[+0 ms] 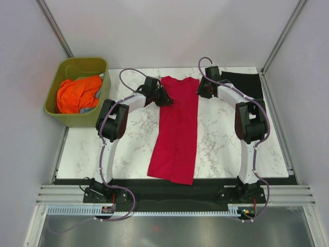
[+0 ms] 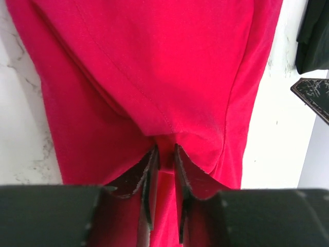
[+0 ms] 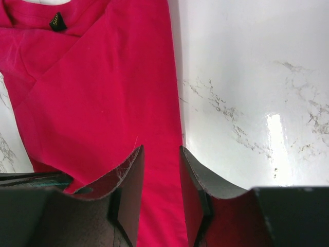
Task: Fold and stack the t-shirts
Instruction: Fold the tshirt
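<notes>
At table centre, lengthwise-folded red tee [image 1: 175, 128], pinched at 11 o'clock by clenched left gripper [image 2: 165, 152], straddled at 1 o'clock by unclenched right gripper [image 3: 161, 154], likely readying a crosswise fold toward 6 o'clock.

Pretty clearly a robotics lab test cell: plain pale panel walls [image 1: 154, 31] box in a white marble-look tabletop [image 1: 216, 144], with slotted aluminium rails [image 1: 169, 195] along the near edge.

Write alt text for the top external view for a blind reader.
A red t-shirt, folded into a long strip, lies centred on a marble table, with the left gripper and right gripper flanking its far end. A black t-shirt lies far right; an olive tub of orange cloth sits far left.
</notes>
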